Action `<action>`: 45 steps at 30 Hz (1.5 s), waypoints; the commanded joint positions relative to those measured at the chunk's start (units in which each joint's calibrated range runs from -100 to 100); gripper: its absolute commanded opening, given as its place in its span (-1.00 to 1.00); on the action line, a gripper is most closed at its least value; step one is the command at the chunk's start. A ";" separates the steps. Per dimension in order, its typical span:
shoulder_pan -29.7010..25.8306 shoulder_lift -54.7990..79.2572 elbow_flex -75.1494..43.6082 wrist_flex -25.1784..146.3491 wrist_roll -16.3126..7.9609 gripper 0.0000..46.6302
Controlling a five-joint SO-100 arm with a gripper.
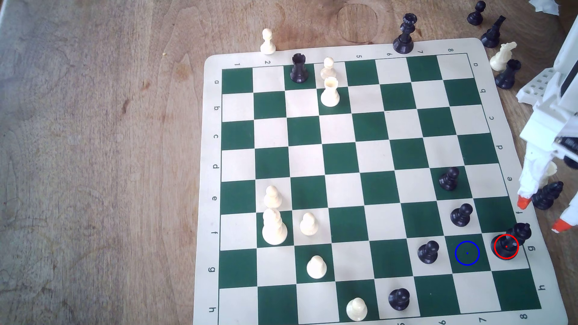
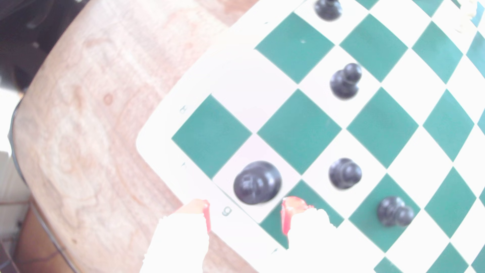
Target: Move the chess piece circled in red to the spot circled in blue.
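One square separates nothing: the chess piece circled in red (image 1: 513, 242) stands on the board's (image 1: 212, 175) outermost file at the exterior view's right, directly beside the bare blue-ringed square (image 1: 467, 253). Partly open and empty, the tool (image 1: 541, 214) hangs over the margin just beyond.

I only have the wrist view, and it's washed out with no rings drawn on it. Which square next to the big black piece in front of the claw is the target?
Observer: The blue-ringed square is the dark green one directly to the exterior view's left of the red-ringed tall black piece. Nothing stands on it.
Operator: Is anything near the claw that I'm missing?
Observer: Yes. Another black piece stands off the board, on the table right beside the open claw.
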 commanded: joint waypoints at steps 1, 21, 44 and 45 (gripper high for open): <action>-0.29 0.90 0.06 -3.09 -0.20 -0.34; 0.41 8.37 0.69 -8.00 -1.07 -0.31; -1.86 14.14 -0.12 -11.52 -1.95 -0.43; -1.86 14.14 -0.12 -11.52 -1.95 -0.44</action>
